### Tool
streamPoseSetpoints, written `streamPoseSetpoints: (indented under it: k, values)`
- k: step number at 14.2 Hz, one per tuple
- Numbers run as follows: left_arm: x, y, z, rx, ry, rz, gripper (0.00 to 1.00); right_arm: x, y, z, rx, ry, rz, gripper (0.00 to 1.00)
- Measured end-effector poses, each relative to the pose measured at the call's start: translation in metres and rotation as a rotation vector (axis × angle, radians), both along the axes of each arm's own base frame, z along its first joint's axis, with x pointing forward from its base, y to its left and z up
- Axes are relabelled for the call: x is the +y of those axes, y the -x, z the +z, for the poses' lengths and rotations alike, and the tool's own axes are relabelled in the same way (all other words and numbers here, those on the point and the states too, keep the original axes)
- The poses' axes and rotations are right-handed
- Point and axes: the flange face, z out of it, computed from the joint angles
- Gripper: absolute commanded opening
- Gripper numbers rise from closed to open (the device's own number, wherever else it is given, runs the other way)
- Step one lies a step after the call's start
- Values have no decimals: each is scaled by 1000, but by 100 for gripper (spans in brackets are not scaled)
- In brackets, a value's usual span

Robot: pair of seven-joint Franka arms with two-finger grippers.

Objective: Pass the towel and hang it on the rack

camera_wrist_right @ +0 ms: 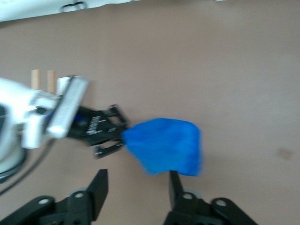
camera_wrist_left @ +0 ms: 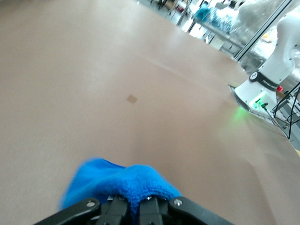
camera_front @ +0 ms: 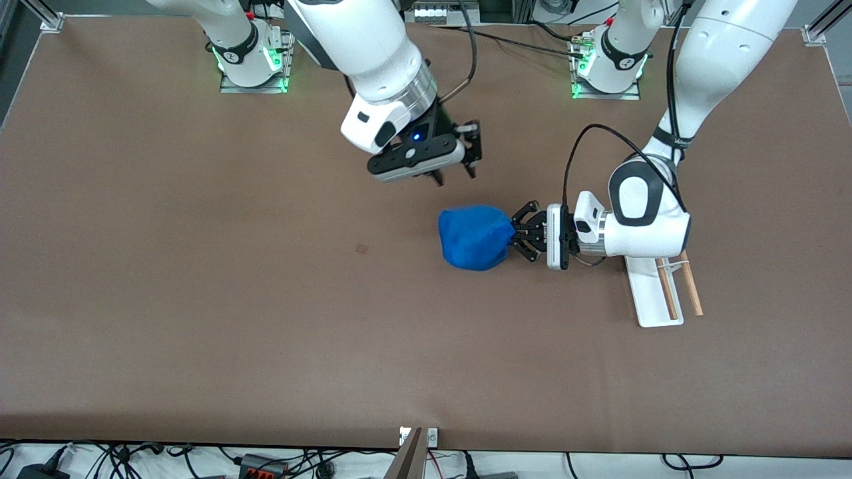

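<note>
Blue towel (camera_front: 474, 237) bunches in the left pincer (camera_front: 518, 233), clamped on its edge, the rack (camera_front: 655, 293) under that arm. The right pincer (camera_front: 454, 174) hovers above the towel, fingers apart. A thin pinch could slip; dangling cloth may snag the rods.

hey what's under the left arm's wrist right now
The rack stands under it: white base and two wooden rods show, the upright's end covered. Its left gripper is shut on the blue towel.

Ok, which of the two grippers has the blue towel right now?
The left gripper, shut on the blue towel beside the rack. The right gripper hangs open above it, holding nothing.
</note>
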Motion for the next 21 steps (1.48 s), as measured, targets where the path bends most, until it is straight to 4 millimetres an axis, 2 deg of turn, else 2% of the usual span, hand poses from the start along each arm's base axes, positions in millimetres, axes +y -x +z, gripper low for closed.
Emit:
streamPoseSetpoints:
  k: [3,6,8,11,14,16,18,21]
  values:
    - [18,-11,21,55,-194,-25,0,-51,-34,-25,-20,199,-41,100]
    - [43,-17,30,143,-359,7,0,-129,-78,-46,19,345,-34,100]
    - [79,-22,34,190,-415,44,0,-193,-105,-51,73,392,-22,100]
    - [151,-31,44,228,-454,92,0,-281,-131,-50,139,412,-92,100]
    - [212,-35,56,263,-475,142,0,-344,-145,-40,148,402,-177,100]
    - [241,-31,59,301,-483,159,0,-387,-148,-31,154,393,-238,100]
    - [265,-31,69,305,-542,148,0,-434,-146,-21,163,378,-288,100]
    - [303,-30,83,319,-582,176,0,-489,-133,-3,156,364,-255,100]
